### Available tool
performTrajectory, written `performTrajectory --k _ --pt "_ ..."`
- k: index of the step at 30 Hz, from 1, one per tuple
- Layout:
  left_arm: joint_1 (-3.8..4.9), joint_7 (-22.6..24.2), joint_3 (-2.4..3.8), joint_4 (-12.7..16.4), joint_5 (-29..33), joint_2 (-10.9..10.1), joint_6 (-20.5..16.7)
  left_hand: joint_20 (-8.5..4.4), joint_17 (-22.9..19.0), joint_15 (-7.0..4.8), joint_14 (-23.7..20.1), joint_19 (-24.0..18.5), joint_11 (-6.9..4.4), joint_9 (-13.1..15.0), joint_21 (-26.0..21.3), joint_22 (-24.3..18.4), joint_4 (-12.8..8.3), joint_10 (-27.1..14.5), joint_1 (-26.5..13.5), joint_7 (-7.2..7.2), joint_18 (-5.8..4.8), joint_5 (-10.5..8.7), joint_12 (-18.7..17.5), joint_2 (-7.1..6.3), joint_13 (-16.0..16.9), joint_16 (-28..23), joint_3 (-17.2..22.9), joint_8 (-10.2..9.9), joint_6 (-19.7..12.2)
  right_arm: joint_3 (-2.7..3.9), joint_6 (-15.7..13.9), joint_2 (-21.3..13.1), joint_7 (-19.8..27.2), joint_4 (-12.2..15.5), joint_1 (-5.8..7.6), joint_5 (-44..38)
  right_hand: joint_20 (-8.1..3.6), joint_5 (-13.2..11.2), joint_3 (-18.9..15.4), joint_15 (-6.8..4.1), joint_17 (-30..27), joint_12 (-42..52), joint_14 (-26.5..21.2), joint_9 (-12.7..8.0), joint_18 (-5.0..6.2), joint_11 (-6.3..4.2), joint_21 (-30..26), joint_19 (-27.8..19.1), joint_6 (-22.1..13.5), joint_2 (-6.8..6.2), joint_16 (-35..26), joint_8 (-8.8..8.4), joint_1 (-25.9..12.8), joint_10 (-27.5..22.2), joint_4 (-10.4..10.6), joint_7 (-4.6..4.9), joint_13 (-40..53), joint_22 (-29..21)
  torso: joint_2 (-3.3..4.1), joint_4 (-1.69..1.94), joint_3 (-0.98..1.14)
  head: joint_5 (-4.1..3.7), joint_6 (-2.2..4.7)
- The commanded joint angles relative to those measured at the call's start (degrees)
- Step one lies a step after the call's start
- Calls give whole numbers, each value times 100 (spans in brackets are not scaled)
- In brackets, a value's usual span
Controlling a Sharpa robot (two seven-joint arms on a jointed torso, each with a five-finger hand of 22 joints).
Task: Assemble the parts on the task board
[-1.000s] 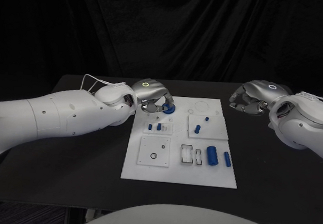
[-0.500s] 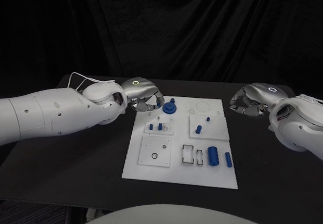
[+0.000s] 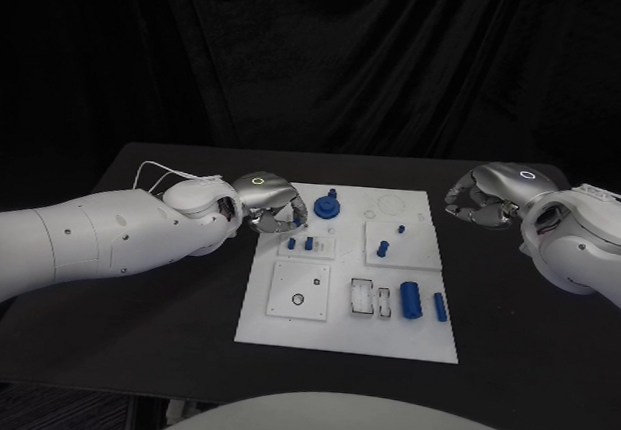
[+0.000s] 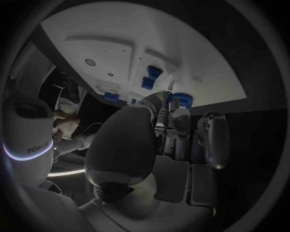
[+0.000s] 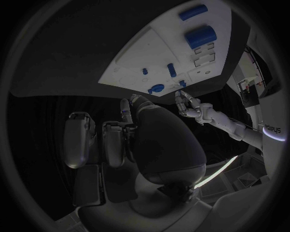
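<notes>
The left hand (image 3: 271, 205) hovers at the far left edge of the task board (image 3: 348, 330), fingers curled, apparently holding a small blue part. A blue round part (image 3: 326, 208) stands just right of it. The right hand (image 3: 481, 200) hangs beyond the board's far right corner, apparently curled and empty.

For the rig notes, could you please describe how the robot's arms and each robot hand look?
Both arms are smooth, rounded white shells; thin pale cables loop near the wrists. The left robot hand and right robot hand are silver metal with dark finger pads, each bearing a small glowing ring on its back.
</notes>
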Motion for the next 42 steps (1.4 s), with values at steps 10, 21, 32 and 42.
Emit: performTrajectory --k 10,21,32,42 --pt "-107 119 9 -314 -1 286 -96 5 -20 6 -48 -38 25 -5 -26 1081 9 23 -14 26 -30 -21 -31 24 6 -34 -8 -1 -40 4 48 26 -11 2 -21 -9 -26 34 28 -14 1316 -21 544 6 4 1 20 114 43 -26 5 20 8 486 8 11 1413 1148 2 -24 10 43 -1" --pt "-149 77 9 -422 -1 380 -291 7 10 7 -34 -29 29 -1 -11 1087 -5 59 2 34 -34 -12 -20 32 15 -18 -4 -4 -42 4 61 18 -16 -4 -22 -9 -26 32 34 -14 1315 -22 544 4 3 1 22 115 43 -23 5 16 8 485 8 11 1411 1149 -8 -21 19 38 -1" --pt "-171 12 9 -529 -1 462 -452 7 62 8 -6 -7 38 3 27 1101 -28 87 15 47 -42 -19 -12 17 27 11 -13 -8 -43 4 72 49 -5 -18 -29 -9 -26 29 37 -14 1314 -25 544 3 4 1 17 113 44 -24 3 14 9 482 7 11 1409 1148 -5 -25 13 29 -1" --pt "-177 -40 9 -556 -1 472 -419 6 34 7 -15 -17 39 5 9 1095 -54 101 37 50 -37 -4 -6 9 38 5 -12 -13 -46 4 94 51 -18 -24 -32 -9 -26 29 37 -14 1314 -25 544 3 4 1 17 113 44 -24 3 14 9 482 7 11 1409 1148 -5 -28 10 43 -1"
